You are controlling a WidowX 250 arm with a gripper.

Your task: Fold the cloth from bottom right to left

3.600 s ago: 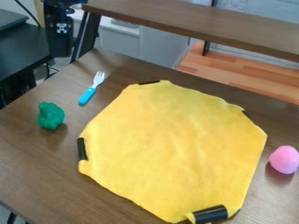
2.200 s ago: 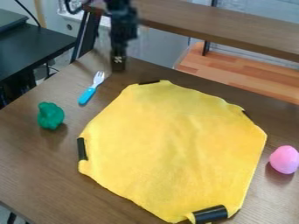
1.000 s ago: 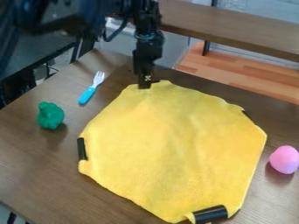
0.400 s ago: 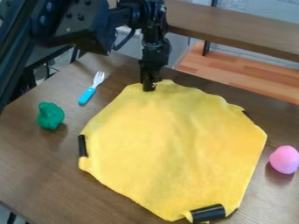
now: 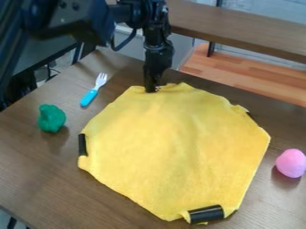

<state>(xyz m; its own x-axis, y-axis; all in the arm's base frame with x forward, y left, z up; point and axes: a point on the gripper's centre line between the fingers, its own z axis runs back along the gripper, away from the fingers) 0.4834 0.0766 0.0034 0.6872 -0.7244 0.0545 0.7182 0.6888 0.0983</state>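
Gripping the far edge of the yellow cloth (image 5: 173, 147), the black gripper (image 5: 151, 89) points down, its fingers closed on the fabric, which puckers beside them. The cloth lies spread on the brown table (image 5: 36, 179), between the green object (image 5: 52, 118) and the pink object (image 5: 291, 163). The blue-handled fork (image 5: 94, 90) lies left of the gripper in the camera view.

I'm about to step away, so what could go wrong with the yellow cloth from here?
The gripper is at the far edge of the yellow cloth, not its bottom right, so the wrong part may get folded. The cloth ripples beside it and might bunch up. The fork lies near the cloth's upper left, so dragging that way could knock it.
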